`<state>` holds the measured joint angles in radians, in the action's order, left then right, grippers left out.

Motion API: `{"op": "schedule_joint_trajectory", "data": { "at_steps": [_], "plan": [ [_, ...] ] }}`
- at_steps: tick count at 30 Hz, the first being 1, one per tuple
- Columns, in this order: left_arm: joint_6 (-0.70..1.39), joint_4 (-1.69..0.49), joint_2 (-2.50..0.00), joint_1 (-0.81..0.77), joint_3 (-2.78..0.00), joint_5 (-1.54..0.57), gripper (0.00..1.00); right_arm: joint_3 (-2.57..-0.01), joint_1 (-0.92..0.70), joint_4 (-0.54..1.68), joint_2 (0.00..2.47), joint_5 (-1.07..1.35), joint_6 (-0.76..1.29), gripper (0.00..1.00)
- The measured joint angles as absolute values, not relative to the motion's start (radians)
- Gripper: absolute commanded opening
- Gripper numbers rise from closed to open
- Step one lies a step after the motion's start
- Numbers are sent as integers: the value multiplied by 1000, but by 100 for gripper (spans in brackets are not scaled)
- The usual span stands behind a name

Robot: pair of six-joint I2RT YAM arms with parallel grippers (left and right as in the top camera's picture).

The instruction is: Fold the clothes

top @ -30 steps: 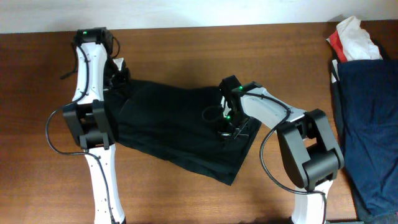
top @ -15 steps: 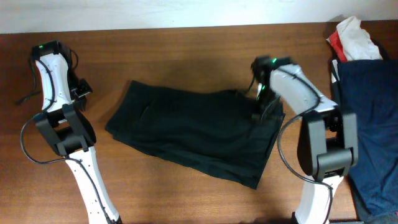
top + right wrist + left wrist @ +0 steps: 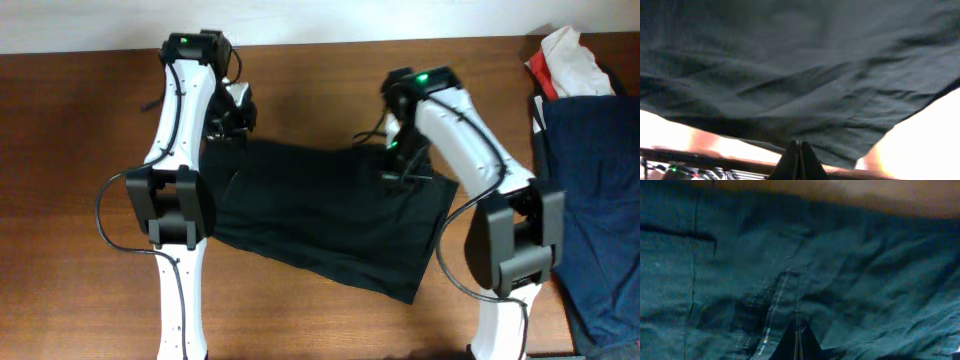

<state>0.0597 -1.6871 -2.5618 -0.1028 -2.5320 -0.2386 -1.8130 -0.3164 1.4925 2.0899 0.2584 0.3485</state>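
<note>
Wooden table (image 3: 300, 325), black shorts (image 3: 320, 215) lay centre frame, left gripper (image 3: 228, 128) hovered empty over their left part, right gripper (image 3: 400, 172) hovered empty over the right part.

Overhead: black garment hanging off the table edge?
No, the black garment lies wholly on the table, wood showing on all sides.

Left tool (image 3: 797, 341) hovers empty over wrinkled dark garment (image 3: 855, 265) beside stitched seam (image 3: 776, 302)

Your overhead view bright and evenly lit, sharp, soft shadows on the table (image 3: 90, 290), your left wrist view dim with a blue cast, cloth (image 3: 850, 280) softly blurred, your right wrist view blown out white at its lower corners (detail lost there), folds smeared.
</note>
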Motion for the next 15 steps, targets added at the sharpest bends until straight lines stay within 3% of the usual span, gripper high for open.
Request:
{"op": "schedule_joint_trajectory", "data": {
  "at_steps": [3, 8, 12, 15],
  "plan": [
    [60, -1686, -2523, -95, -2495, -167, 0, -1810, -360, 1492, 2090, 237, 375, 4],
    [60, -1687, -2252, -95, -2494, -82, 0, -1810, -360, 1492, 2090, 207, 390, 4],
    [64, -1682, -2107, -95, -2362, -66, 8, -1810, -360, 1500, 2090, 203, 392, 4],
    [70, -1681, -1978, -95, -2109, -36, 14, -1810, -360, 1500, 2090, 192, 392, 4]
  ]
}}
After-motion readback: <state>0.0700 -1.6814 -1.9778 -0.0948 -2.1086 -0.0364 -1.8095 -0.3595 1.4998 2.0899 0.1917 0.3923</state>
